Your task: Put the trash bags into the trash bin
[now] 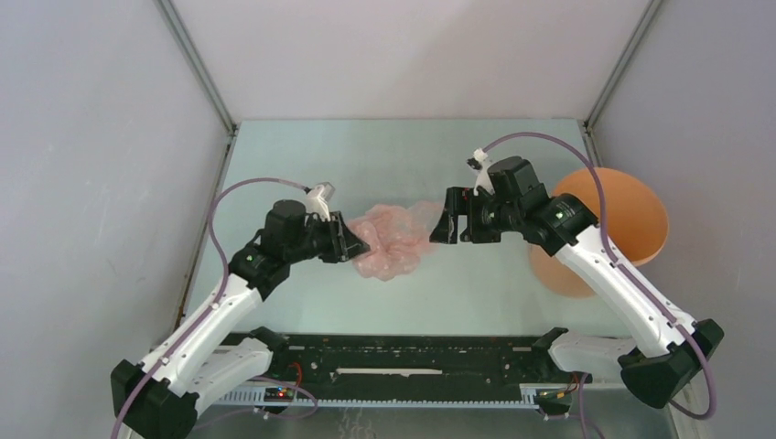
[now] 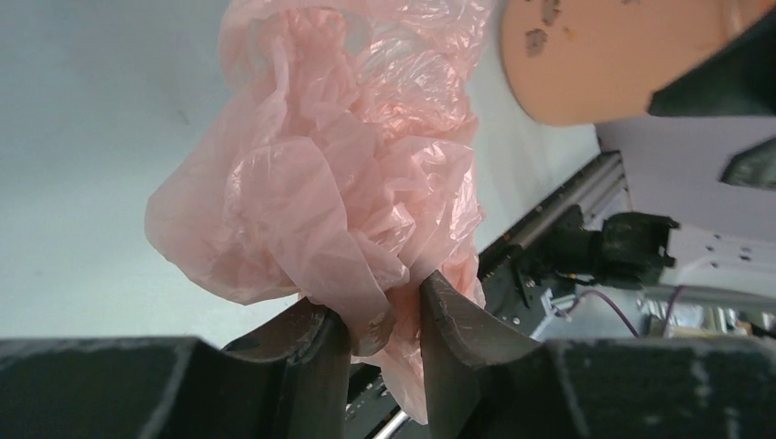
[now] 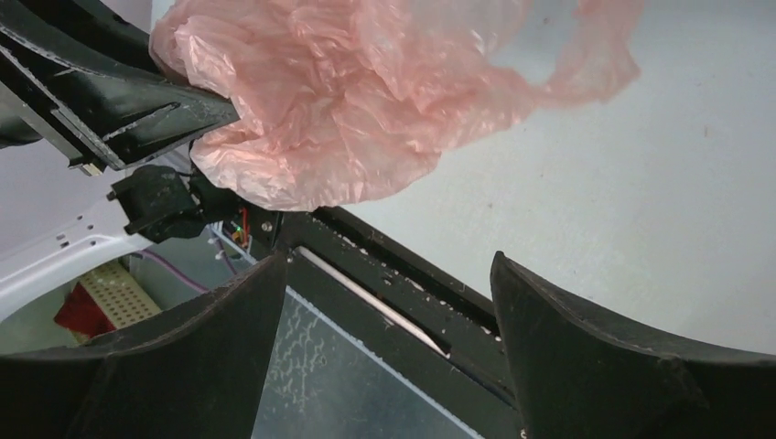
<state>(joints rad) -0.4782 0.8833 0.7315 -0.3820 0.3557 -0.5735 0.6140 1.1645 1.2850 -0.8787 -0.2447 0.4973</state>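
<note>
The pale-pink trash bag [image 1: 392, 241] is a crumpled bundle held above the table's middle. My left gripper [image 1: 352, 245] is shut on its left edge; in the left wrist view the film [image 2: 339, 174] is pinched between the two fingers [image 2: 307, 352]. My right gripper [image 1: 442, 228] is open and empty, just right of the bag and apart from it; in the right wrist view the bag [image 3: 366, 91] hangs beyond the spread fingers [image 3: 586, 347]. The orange-tan trash bin [image 1: 631, 215] stands upright at the right, behind the right arm, and shows in the left wrist view [image 2: 595, 55].
A black rail [image 1: 412, 357] runs along the table's near edge between the arm bases. Grey walls [image 1: 91, 183] close in the left, right and back. The left arm's link [image 3: 101, 82] crosses the top left of the right wrist view.
</note>
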